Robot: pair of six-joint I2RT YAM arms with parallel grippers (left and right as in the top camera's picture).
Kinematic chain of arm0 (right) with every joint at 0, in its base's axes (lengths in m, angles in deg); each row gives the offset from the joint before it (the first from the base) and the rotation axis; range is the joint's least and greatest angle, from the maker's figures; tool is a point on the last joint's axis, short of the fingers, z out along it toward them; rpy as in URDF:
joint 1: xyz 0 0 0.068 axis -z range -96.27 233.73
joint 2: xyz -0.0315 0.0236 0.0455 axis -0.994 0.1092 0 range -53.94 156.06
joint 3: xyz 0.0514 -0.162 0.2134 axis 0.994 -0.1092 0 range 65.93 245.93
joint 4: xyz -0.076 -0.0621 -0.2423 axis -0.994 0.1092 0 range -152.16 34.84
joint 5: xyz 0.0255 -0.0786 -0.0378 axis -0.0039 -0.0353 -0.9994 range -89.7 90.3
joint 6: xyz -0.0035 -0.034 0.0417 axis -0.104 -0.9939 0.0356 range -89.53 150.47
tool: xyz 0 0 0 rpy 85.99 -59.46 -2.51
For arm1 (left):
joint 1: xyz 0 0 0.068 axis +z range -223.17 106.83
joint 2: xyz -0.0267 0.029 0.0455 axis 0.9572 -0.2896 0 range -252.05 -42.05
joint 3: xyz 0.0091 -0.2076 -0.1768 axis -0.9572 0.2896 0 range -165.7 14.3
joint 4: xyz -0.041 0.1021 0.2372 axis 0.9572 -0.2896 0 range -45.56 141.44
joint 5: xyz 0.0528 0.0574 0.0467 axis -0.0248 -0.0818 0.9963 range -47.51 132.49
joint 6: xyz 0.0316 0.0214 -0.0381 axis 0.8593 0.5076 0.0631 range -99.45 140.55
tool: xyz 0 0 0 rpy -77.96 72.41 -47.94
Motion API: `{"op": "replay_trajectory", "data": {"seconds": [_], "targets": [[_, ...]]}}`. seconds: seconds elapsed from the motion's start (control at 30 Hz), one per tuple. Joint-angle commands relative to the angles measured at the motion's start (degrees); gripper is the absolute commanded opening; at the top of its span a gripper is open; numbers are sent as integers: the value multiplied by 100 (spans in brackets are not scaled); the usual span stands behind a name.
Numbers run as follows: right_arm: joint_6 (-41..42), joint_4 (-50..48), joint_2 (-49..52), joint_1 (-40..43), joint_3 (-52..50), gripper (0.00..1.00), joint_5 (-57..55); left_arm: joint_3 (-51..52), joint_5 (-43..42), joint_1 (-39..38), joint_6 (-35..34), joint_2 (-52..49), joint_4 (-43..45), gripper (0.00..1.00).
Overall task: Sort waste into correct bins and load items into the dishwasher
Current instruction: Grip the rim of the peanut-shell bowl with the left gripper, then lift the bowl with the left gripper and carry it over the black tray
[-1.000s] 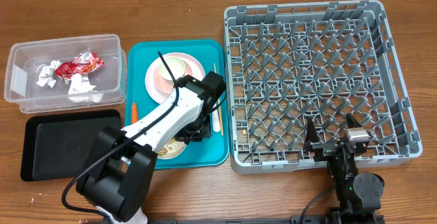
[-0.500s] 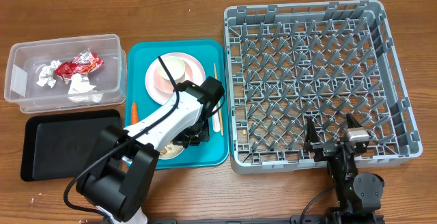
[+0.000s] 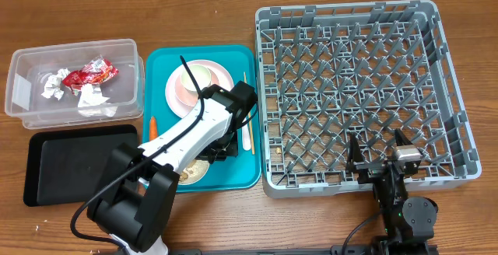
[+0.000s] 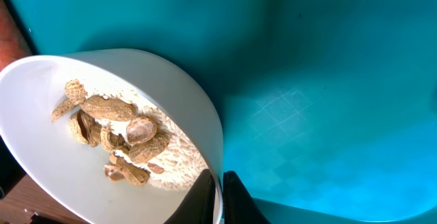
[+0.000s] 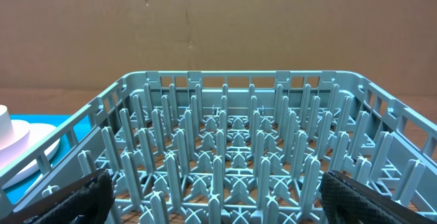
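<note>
My left gripper (image 4: 220,180) is shut on the rim of a white bowl (image 4: 48,149), one finger inside and one outside. The bowl holds white rice (image 4: 181,157) and beige food scraps (image 4: 109,111) like peanut shells. In the overhead view this bowl (image 3: 194,172) sits at the front of the teal tray (image 3: 237,173), with the left gripper (image 3: 220,151) over it. A carrot (image 3: 153,127), a white fork (image 3: 249,137), a chopstick (image 3: 244,79) and a pink plate (image 3: 180,96) bearing a white bowl (image 3: 198,76) also lie on the tray. My right gripper (image 3: 380,152) stands open at the grey dish rack's (image 3: 268,92) front edge, holding nothing.
The clear tub (image 3: 27,64) at the far left holds crumpled napkins (image 3: 92,98) and a red wrapper (image 3: 89,74). The black tray (image 3: 78,165) lies in front of it. In the right wrist view the rack's pegs (image 5: 235,149) fill the space between the open fingers.
The left jaws have closed the last bit onto the bowl's rim. The left arm dipped slightly and came back. The right arm has not moved.
</note>
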Motion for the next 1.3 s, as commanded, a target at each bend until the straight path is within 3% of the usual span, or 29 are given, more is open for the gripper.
{"op": "replay_trajectory", "data": {"seconds": [0.0,0.2,0.47,0.67,1.07,1.27], "targets": [[-20,-44,-44,11,-59,100,11,-98,142,-31,-81,-46,-17,11],[-20,-44,-44,11,-59,100,11,138,76,-39,-103,-48,96,16],[-20,-44,-44,11,-59,100,11,286,55,-39,-129,-48,157,13],[-20,-44,-44,11,-59,100,11,295,33,-39,-146,-48,160,4],[-20,-44,-44,11,-59,100,11,238,-295,-37,55,-33,70,4],[-20,-44,-44,11,-59,100,11,92,-332,-33,57,511,118,4]]}}
